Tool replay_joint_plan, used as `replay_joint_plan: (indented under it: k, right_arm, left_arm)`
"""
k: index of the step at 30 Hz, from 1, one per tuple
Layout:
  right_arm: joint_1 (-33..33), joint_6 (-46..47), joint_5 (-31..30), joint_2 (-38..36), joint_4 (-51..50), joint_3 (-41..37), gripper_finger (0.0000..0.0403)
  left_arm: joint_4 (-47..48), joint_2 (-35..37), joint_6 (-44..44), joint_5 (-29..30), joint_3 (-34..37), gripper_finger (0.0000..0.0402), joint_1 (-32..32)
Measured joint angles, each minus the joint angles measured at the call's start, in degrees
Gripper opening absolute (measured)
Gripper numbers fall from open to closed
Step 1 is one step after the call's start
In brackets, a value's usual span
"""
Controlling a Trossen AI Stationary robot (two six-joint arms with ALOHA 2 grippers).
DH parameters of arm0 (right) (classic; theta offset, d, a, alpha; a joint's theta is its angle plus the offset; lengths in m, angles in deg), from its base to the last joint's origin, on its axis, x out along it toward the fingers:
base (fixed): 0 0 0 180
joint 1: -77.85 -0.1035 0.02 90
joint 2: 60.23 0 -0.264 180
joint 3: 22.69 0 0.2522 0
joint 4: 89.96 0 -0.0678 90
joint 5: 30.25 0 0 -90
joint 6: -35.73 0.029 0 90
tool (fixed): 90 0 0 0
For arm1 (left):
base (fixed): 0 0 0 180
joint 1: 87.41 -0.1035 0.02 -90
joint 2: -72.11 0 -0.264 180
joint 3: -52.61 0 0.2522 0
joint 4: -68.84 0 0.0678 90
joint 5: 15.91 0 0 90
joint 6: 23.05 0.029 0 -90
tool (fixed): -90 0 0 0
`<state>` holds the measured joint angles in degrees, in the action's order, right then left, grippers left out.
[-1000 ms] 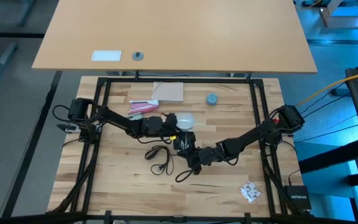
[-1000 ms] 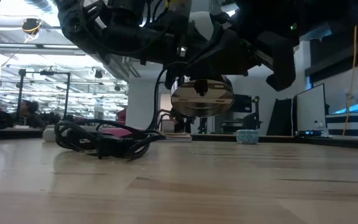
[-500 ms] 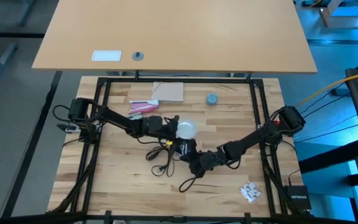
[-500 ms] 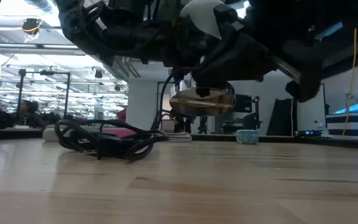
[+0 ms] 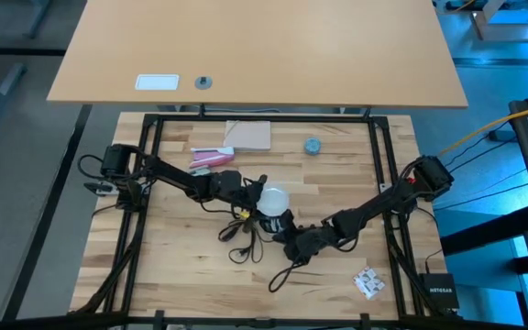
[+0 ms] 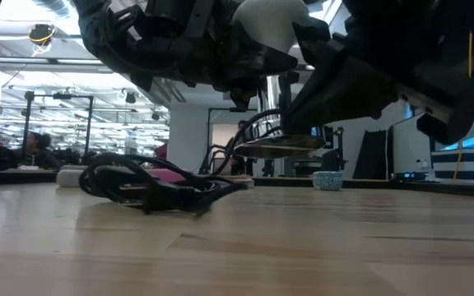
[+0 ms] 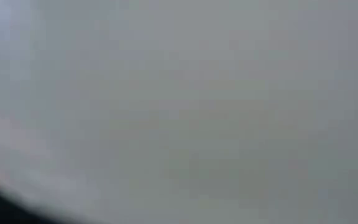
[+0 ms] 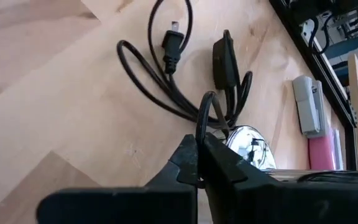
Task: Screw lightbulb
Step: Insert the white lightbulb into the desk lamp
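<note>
Both arms met mid-table. High view: the left gripper (image 5: 257,194) was clamped on the lightbulb (image 5: 273,198), white globe showing just past its fingers. The right gripper (image 5: 285,229) sat right beside it, closed on the socket's black cord (image 5: 246,240) where it leaves the socket (image 6: 274,146). The socket itself was partly hidden from above by the two grippers.

Low view filled that in: the silvery socket hung clear of the wooden table (image 6: 237,247), tilted, directly under the lightbulb's globe (image 6: 263,20). Whether the screw base was seated in the socket could not be told; dark gripper parts covered the joint. The rest of the cord lay in a loose heap on the table (image 6: 151,185).

Right wrist view: the fingers were together with the cord pinched between them (image 8: 202,134), the socket's shiny shell (image 8: 248,146) just behind, and the plug (image 8: 171,42) and inline switch (image 8: 225,59) lying on the boards beyond.

Left wrist view: only a blurred pale grey surface filling the frame, nothing resolvable.

The high view showed the far-edge items: a small blue-grey cap (image 5: 313,146), a tan card (image 5: 248,136) and a pink pack (image 5: 211,156), all well apart from the grippers.
</note>
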<state>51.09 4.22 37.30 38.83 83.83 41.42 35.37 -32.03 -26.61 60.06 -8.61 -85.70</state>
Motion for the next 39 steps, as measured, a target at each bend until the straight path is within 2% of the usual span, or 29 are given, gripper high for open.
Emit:
replay_joint_plan:
  k: [11, 17, 31, 39]
  right_arm:
    - [-1.3, 2.7, -1.0, -6.8, -11.5, 0.0, 0.0008]
    - [-1.4, 2.8, -1.2, -8.5, -14.6, 0.0, 0.0008]
    - [-1.5, 7.3, -9.0, -8.6, -22.9, 0.0, 0.0008]
    - [-1.5, 7.8, -13.4, -8.6, -23.9, -0.1, 0.0008]
  left_arm:
    - [0.4, 0.2, 0.8, -0.2, -0.2, 0.0139, 0.0]
    - [-2.1, 0.1, 2.3, -2.9, 0.0, 0.0139, 0.0]
    - [-1.2, 0.0, 1.8, -3.1, 0.1, 0.0141, -0.1]
    - [-1.4, 0.0, 1.1, -3.3, 0.1, 0.0141, 0.0]
